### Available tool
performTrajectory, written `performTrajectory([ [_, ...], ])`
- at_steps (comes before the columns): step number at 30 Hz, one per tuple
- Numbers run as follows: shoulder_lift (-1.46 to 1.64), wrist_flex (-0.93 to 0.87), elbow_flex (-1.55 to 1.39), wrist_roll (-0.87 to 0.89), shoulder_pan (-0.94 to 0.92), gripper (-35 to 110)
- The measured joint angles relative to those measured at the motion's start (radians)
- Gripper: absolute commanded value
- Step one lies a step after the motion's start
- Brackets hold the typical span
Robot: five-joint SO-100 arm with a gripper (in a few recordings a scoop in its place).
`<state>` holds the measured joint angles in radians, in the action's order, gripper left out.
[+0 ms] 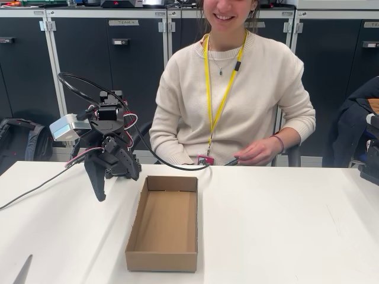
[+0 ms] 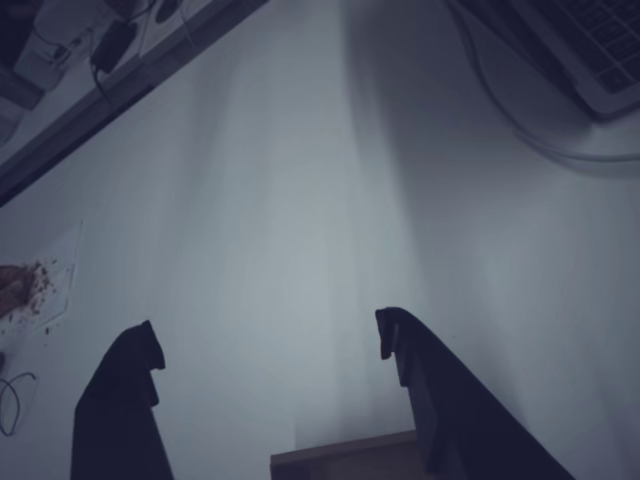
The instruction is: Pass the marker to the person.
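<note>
The white table (image 1: 284, 236) carries everything, and behind its far edge sits the person in a cream knit sweater with a yellow lanyard (image 1: 237, 94). She is placed beside the arm, probably so that she can take things across the table edge. The slim marker with a dark barrel (image 1: 231, 161) is in her hand (image 1: 257, 152), low at the table edge, near a small pink tag; its colours are too small to tell. So I judge the passing is finished, or not yet begun again.

In the middle of the table stands the open brown cardboard box (image 1: 164, 260), empty inside, perhaps the place where the marker normally lies. Left of it the black robot arm with its grey wrist camera (image 1: 106, 139) is folded, and its gripper (image 1: 98, 186) points mostly forward and a little down, just beside the box.

The fixed view gives the person, the marker and the whole box. The wrist view gives what the fixed view hides: the two dark fingers of the gripper (image 2: 268, 340) stand well apart with only bare table between them, so the claw is released and holds nothing. It also shows a corner of the box rim (image 2: 340, 455) low between the fingers.
</note>
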<state>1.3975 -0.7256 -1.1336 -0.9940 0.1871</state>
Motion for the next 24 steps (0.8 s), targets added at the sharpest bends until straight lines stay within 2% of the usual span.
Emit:
performTrajectory([
  [24,0.002,-0.023,0.037,0.009,0.0,47],
])
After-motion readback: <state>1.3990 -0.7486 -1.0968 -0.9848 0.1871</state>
